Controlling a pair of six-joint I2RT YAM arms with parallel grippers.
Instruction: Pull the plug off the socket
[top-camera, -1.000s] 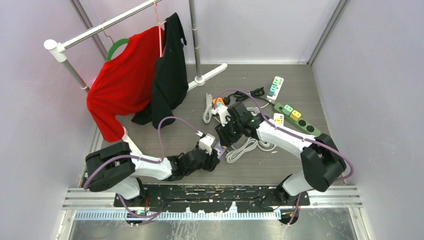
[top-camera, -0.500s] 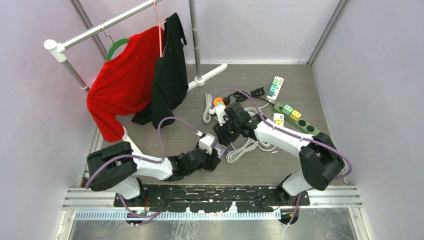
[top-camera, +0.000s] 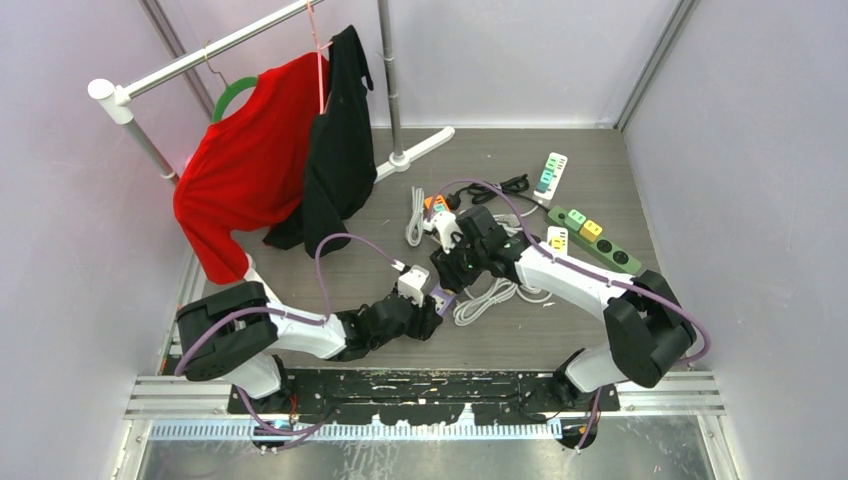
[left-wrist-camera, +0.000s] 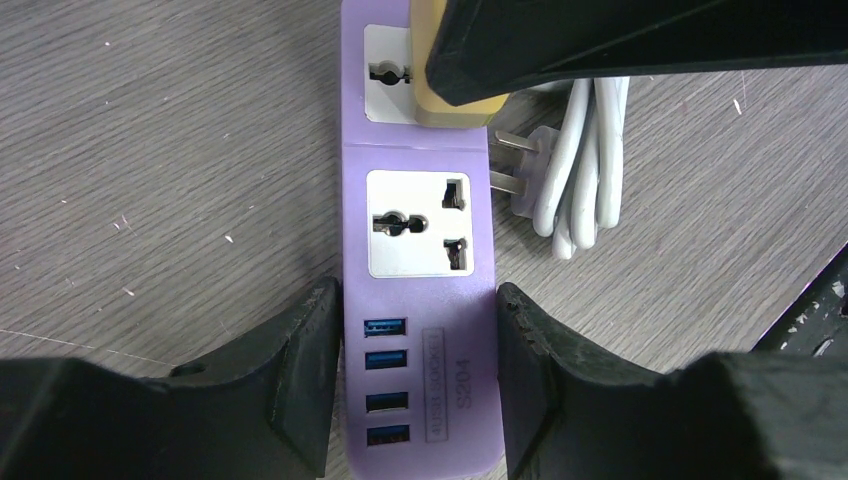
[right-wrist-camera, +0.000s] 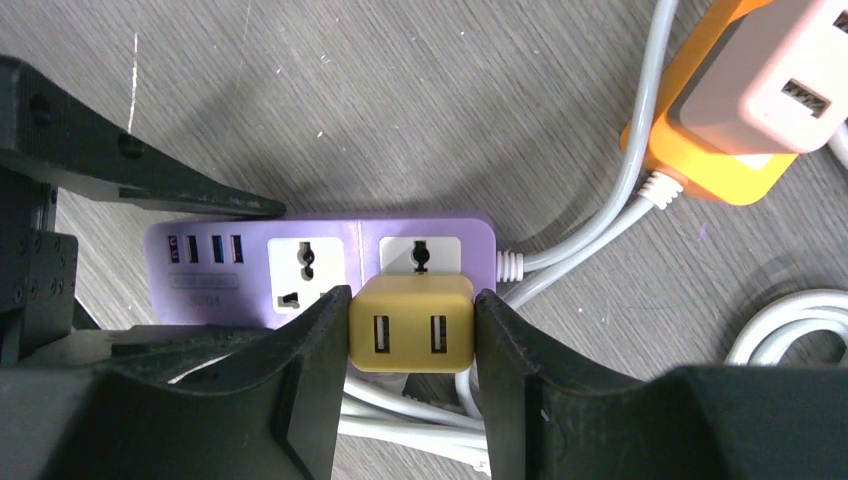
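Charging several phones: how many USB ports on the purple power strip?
4 USB ports, in one column at the purple power strip's end, below the empty socket, between the left end effector fingers. None looks hidden.

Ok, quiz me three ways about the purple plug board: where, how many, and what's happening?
1. Where does the left gripper clamp the purple plastic power strip? A its USB end; B its cable end; C nowhere.
2. How many blue USB ports has it? A two; B four; C six.
3. The right gripper is: A open; B shut on the yellow square plug; C holding a cable.
Answers: A, it straddles the ports; B, four in a row; B, it pinches the plug's sides.
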